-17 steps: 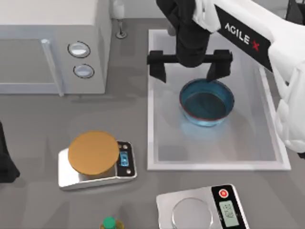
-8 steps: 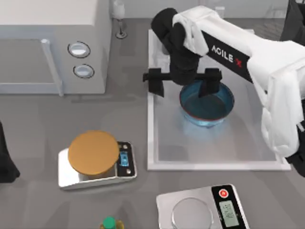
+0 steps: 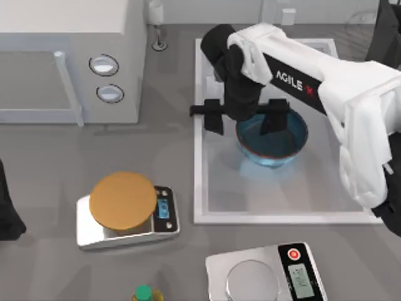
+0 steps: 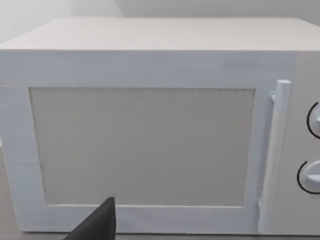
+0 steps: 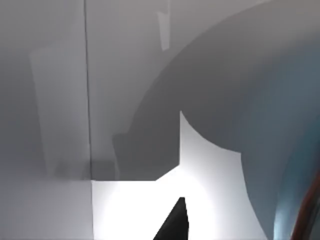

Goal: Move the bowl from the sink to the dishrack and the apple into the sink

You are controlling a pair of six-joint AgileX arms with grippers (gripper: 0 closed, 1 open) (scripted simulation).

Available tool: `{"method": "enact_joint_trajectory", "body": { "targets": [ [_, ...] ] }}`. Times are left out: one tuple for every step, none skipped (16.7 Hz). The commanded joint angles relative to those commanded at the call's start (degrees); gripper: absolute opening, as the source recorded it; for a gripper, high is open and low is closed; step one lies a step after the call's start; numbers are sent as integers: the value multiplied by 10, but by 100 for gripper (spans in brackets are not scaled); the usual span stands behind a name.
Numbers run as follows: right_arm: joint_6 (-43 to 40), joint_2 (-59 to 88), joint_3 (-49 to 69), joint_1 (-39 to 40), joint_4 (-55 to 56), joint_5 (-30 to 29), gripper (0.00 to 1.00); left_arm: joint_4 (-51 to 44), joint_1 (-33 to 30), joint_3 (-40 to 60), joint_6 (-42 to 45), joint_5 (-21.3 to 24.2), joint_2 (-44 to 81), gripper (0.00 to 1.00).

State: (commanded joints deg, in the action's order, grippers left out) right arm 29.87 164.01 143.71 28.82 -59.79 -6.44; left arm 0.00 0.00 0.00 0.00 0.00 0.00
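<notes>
The blue bowl (image 3: 276, 139) with its thin reddish rim rests in the back half of the white sink (image 3: 199, 188). My right gripper (image 3: 245, 119) hangs open low over the bowl's left edge. One dark finger (image 3: 276, 118) is over the bowl's inside and the other (image 3: 213, 119) is outside it, near the sink's left wall. In the right wrist view the bowl's blue side (image 5: 295, 150) curves close by, past a dark fingertip (image 5: 174, 225), with the sink wall (image 5: 45, 100) behind. The apple is out of view. My left arm (image 3: 7, 210) is parked at the table's left edge.
A white microwave (image 3: 62, 56) (image 4: 150, 125) stands at the back left. A scale carrying an orange disc (image 3: 123, 200) sits front left, and a second silver scale (image 3: 266, 276) front centre. A green-capped bottle (image 3: 144, 293) is at the front edge.
My right gripper has come down and slightly forward into the sink, from above the bowl's far rim to straddling its left edge. The bowl has stayed put.
</notes>
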Motion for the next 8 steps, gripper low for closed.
{"method": "enact_joint_trajectory", "body": {
  "targets": [
    [0, 0, 0, 0, 0, 0, 92, 0, 0, 0, 0, 0, 0, 100],
    [0, 0, 0, 0, 0, 0, 85, 0, 0, 0, 0, 0, 0, 100],
    [0, 0, 0, 0, 0, 0, 77, 0, 0, 0, 0, 0, 0, 100],
    [0, 0, 0, 0, 0, 0, 70, 0, 0, 0, 0, 0, 0, 100],
    [0, 0, 0, 0, 0, 0, 62, 0, 0, 0, 0, 0, 0, 100],
    [0, 0, 0, 0, 0, 0, 55, 0, 0, 0, 0, 0, 0, 100],
    [0, 0, 0, 0, 0, 0, 47, 0, 0, 0, 0, 0, 0, 100],
    [0, 0, 0, 0, 0, 0, 40, 0, 0, 0, 0, 0, 0, 100]
  ]
}}
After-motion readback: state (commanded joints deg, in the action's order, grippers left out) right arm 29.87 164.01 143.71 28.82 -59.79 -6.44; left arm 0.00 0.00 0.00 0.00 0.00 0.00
